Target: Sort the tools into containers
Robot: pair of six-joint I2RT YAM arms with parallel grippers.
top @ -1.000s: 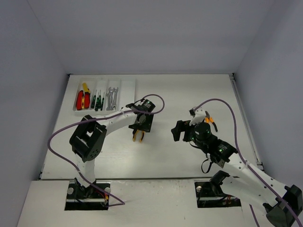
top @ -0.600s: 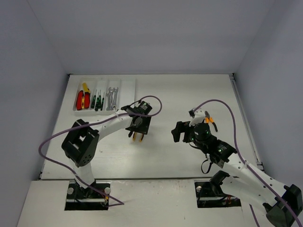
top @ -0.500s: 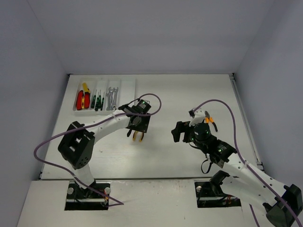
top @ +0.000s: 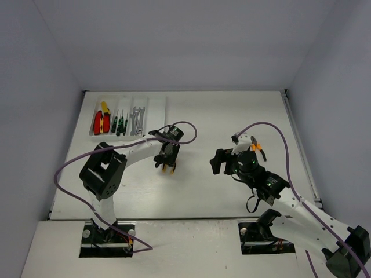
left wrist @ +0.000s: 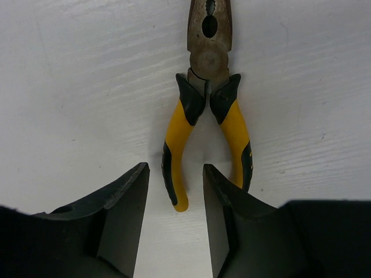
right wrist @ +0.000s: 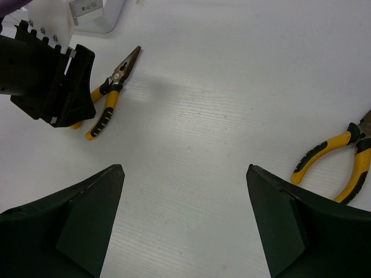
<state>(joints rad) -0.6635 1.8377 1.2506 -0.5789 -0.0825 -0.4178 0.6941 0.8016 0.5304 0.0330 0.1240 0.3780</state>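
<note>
Yellow-and-black needle-nose pliers (left wrist: 206,110) lie flat on the table, handles toward my left gripper (left wrist: 174,174). That gripper is open and empty, its fingers just past the handle ends; it hovers over the pliers (top: 169,168) in the top view. Second yellow-handled pliers (right wrist: 342,159) lie at the right, beside my right gripper (right wrist: 184,174), which is open wide and empty above bare table. The white tray (top: 155,110) at the back left holds red and yellow knives (top: 99,120), green screwdrivers (top: 119,123) and silver wrenches (top: 137,120) in separate compartments.
The left gripper's black body (right wrist: 52,81) shows in the right wrist view, with a corner of the tray (right wrist: 95,14) behind it. Grey walls enclose the table on three sides. A purple cable (top: 272,130) loops over each arm.
My left gripper has shifted slightly left over the pliers and its arm's elbow has swung. The pliers and the right arm have not moved.
</note>
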